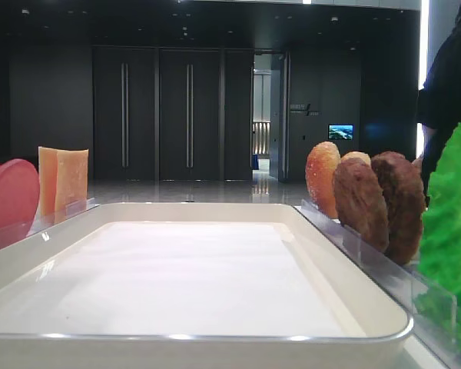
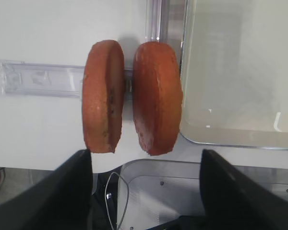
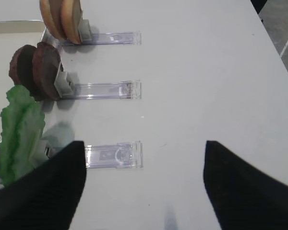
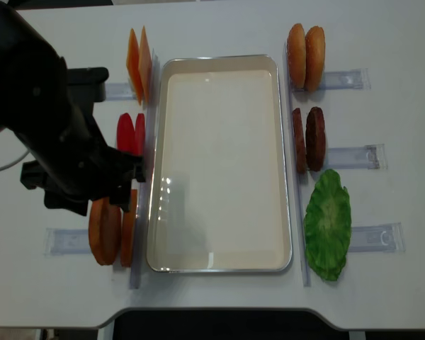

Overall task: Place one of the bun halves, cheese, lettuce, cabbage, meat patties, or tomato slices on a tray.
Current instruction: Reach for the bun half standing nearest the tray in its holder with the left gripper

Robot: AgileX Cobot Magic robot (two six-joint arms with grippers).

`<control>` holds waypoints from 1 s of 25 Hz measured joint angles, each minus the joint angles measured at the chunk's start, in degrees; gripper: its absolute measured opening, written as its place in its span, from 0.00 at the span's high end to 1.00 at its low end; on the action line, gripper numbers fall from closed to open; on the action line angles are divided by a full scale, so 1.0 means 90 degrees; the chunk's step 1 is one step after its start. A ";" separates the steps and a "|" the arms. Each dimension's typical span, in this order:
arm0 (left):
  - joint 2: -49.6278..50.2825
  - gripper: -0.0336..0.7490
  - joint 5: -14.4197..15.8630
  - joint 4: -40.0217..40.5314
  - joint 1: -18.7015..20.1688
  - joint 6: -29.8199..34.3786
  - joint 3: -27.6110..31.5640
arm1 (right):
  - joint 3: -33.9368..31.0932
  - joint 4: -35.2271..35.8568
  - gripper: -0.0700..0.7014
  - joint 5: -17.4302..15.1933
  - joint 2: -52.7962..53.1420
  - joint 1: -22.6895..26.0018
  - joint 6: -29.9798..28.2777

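Hovering wide-open, left pincer (image 2: pixel 146 191) brackets two bun halves (image 2: pixel 129 98) beside tray (image 2: pixel 230 139).

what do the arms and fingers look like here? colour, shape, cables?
Left arm: bulky, matte black, blocky links. Fingers in both wrist views are plain black wedges, unmarked. A thin pale cable loops below the left wrist. Right arm shows only its fingers.

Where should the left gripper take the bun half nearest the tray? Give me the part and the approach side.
Pinch that bun half across its flat faces, coming straight down. It stands on edge: one finger likely fits the gap beside its twin, the other goes on the tray side. The open left gripper hangs above.
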State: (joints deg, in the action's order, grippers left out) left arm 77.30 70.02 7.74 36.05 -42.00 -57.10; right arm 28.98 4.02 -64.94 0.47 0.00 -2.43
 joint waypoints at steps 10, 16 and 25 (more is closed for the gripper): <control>0.0511 0.27 -0.0222 -0.0025 0.0106 -0.0102 0.0000 | 0.0000 0.0000 0.27 0.0000 0.0000 0.0000 0.0000; 0.0795 0.27 -0.0385 -0.0025 0.0125 -0.0167 0.0000 | 0.0000 0.0000 0.27 0.0000 0.0000 0.0000 0.0000; 0.1160 0.27 -0.0458 -0.0020 0.0125 -0.0167 0.0068 | 0.0000 0.0000 0.27 0.0000 0.0000 0.0000 0.0000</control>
State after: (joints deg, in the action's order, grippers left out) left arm 87.74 65.91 7.57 37.18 -43.51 -56.49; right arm 28.98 4.02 -64.94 0.47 0.00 -2.43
